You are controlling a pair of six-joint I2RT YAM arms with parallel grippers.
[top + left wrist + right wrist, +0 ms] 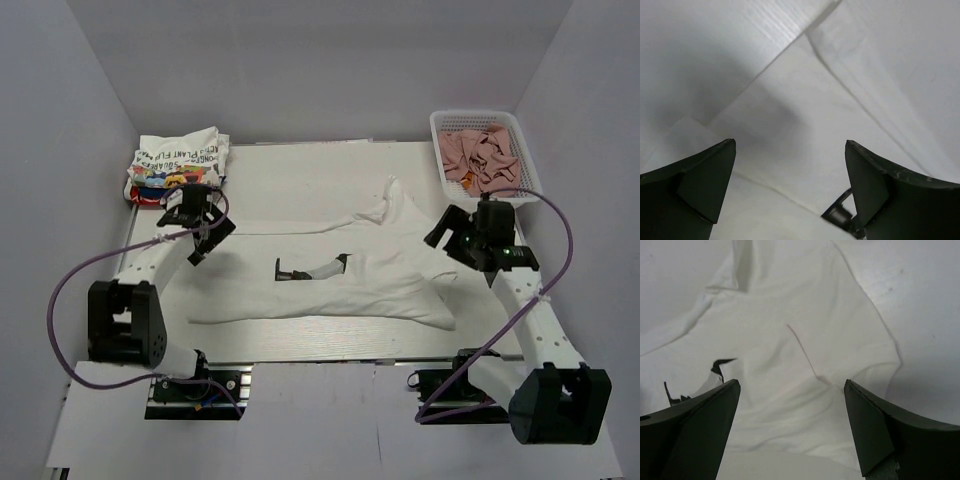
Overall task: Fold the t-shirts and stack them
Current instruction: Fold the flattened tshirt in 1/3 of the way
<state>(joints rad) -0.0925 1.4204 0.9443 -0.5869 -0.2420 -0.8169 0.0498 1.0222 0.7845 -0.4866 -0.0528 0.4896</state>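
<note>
Top external shows the white t-shirt [330,280] spread half-folded across the middle of the worktop [300,170], with folded shirts [178,165] stacked at the upper left. The left pincer [208,238] hangs wide open near its left edge. The right pincer [447,235] hangs equally wide over the rumpled right side. Pinching only the top layer there would likely drag the fold apart, and an uneven lift would crease it.

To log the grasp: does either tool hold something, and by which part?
Nothing is held. The left tool and the right tool are both open, near the white t-shirt.
</note>
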